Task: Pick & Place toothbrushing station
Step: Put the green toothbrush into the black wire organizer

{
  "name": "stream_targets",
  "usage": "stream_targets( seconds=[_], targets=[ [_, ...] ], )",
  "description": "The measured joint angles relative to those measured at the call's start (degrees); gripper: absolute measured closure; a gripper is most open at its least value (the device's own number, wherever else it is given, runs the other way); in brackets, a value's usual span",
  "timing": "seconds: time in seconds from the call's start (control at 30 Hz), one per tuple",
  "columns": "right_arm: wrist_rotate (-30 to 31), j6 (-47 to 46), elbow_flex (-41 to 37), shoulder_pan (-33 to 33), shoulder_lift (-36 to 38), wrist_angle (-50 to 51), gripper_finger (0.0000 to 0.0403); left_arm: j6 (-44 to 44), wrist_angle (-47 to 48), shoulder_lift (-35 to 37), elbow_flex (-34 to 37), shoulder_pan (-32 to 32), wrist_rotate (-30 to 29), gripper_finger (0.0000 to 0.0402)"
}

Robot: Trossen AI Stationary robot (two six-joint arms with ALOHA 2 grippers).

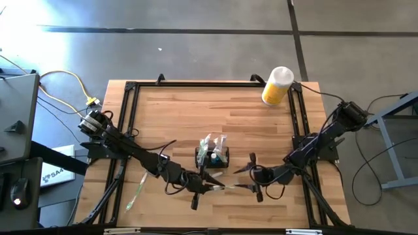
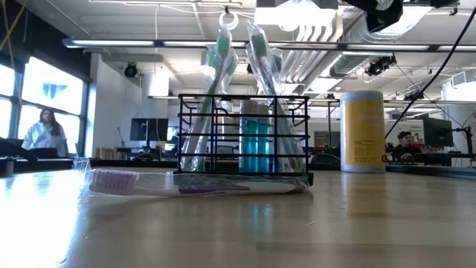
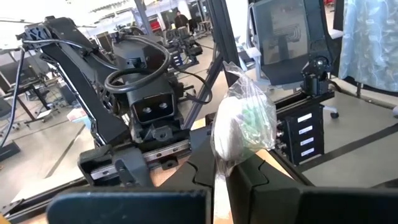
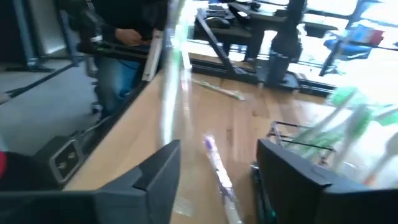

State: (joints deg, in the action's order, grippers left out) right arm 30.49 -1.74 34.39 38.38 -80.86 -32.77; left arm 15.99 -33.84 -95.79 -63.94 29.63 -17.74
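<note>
The black wire organiser box [image 1: 212,157] stands on the table's near middle, with several clear-wrapped toothbrushes standing upright in it [image 2: 244,138]. My left gripper [image 1: 208,187] is just in front of it, shut on a wrapped toothbrush with a green-and-white head [image 3: 244,121]. My right gripper [image 1: 251,173] is open and empty [image 4: 217,152], facing the left one at close range. A purple wrapped toothbrush [image 2: 186,184] lies flat on the table in front of the organiser, and it also shows in the right wrist view [image 4: 217,169]. My left gripper pinches the wrapped toothbrush between its two fingers [image 3: 249,177], just behind the head, on the wrapped neck [image 3: 221,163]. The fingers point roughly level toward the table's right. The head sticks out beyond the fingertips, clear of the table.
A yellow bottle with a white cap [image 1: 277,85] stands at the far right of the table. Another wrapped toothbrush [image 1: 137,192] lies near the left front. A black frame rail [image 1: 130,124] runs around the wooden top. People sit in the room behind [image 2: 46,130].
</note>
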Motion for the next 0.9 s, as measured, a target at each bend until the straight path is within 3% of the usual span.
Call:
stream_targets(
  seconds=[0.23,0.53,0.9],
  targets=[
    [6.4,1.8,0.0,1.6,0.0,1.2,0.0141,0.0,0.1,0.0,0.0,0.0,0.0,0.0394],
    [8.9,3.1,0.0,2.2,0.0,1.3,0.0129,0.0,0.5,0.2,0.0,0.1,-0.9,0.0394],
    [24.6,6.5,0.0,8.3,2.9,1.4,0.0129,-4.8,12.8,5.9,-1.7,3.9,-13.4,0.0394]
  ],
)
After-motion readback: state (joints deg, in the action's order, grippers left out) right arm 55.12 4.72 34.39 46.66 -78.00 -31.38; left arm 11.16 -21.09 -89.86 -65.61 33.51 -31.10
